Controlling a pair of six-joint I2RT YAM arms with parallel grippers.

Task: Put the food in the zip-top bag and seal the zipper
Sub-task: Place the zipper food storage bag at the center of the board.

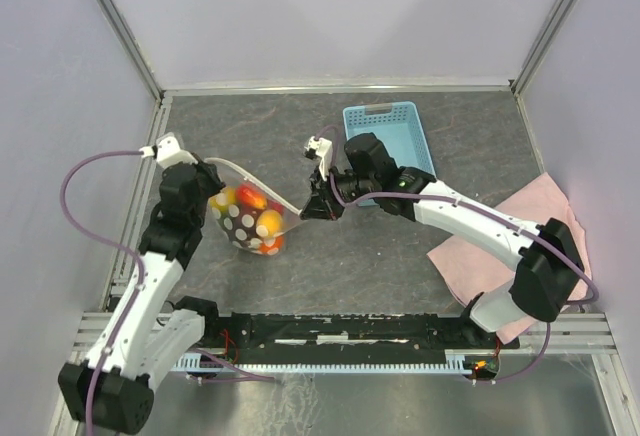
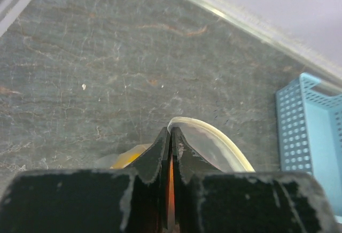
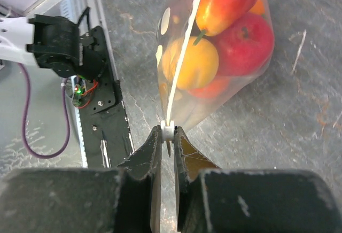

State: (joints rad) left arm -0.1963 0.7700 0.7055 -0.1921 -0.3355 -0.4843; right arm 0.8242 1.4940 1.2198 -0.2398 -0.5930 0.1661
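The clear polka-dot zip-top bag hangs between my two grippers above the table, with the red, orange and yellow toy food inside it. The zipper runs as a pale strip along the bag's top edge. My left gripper is shut on the bag's left top corner, where the strip curves away. My right gripper is shut on the small white slider at the zipper's right end. In the top view the left gripper and the right gripper hold the two ends.
A light blue plastic basket stands at the back behind the right arm, and shows in the left wrist view. A pink cloth lies at the right under the right arm. A black rail runs along the near edge.
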